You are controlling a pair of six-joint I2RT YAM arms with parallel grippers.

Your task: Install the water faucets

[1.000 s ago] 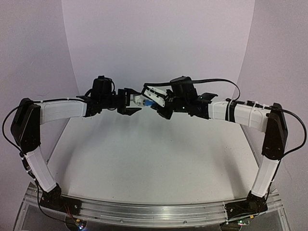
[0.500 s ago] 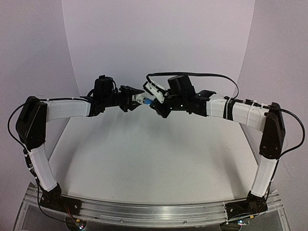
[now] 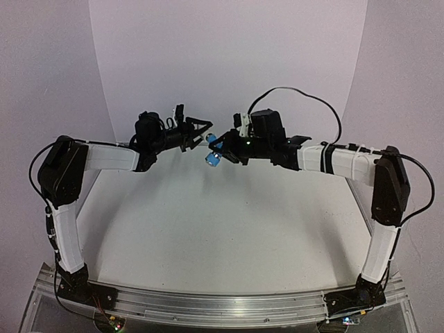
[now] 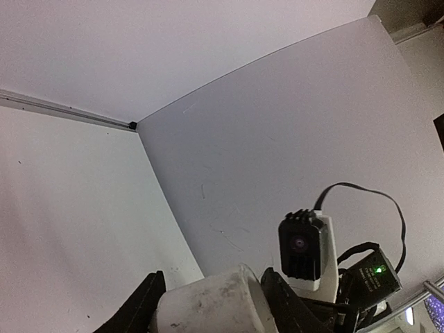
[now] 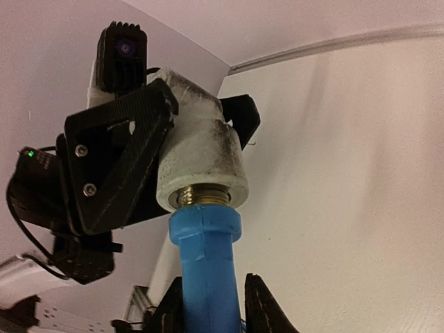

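Near edge: metal rail (image 3: 222, 303), both arm bases bolted on it. Beyond it, white table (image 3: 229, 229).

Left arm (image 3: 111, 157) and right arm (image 3: 340, 161) both raised, elbows out, forearms reaching inward. Meeting point in mid-air over the far part of the table, well clear of the surface.

Right gripper (image 5: 208, 313): fingers (image 5: 258, 305) pinching the blue tap (image 5: 206, 263), one each side of the blue body, touching it. In the right wrist view, tap standing up out of the fingers, hex shoulder on top, then a brass collar (image 5: 202, 196) entering the mouth of the white fitting (image 5: 201, 163). Tap and fitting in line, joined end to end. Can't tell how deep the thread sits.

Left gripper (image 4: 215, 305): fingers closed onto the white fitting, gripping it across its round body. One black finger flat along the near side, the other just showing past the far side. Same in the left wrist view: fitting wedged between both fingers at the bottom edge, contact on both sides. Fitting scuffed, grey smudges all over.

From the top camera: tap only a small blue spot between the two grippers, silvery end angled down. Fitting too hidden there to pick out.

Farthest back: curved pale backdrop (image 3: 229, 62) behind and around the table.
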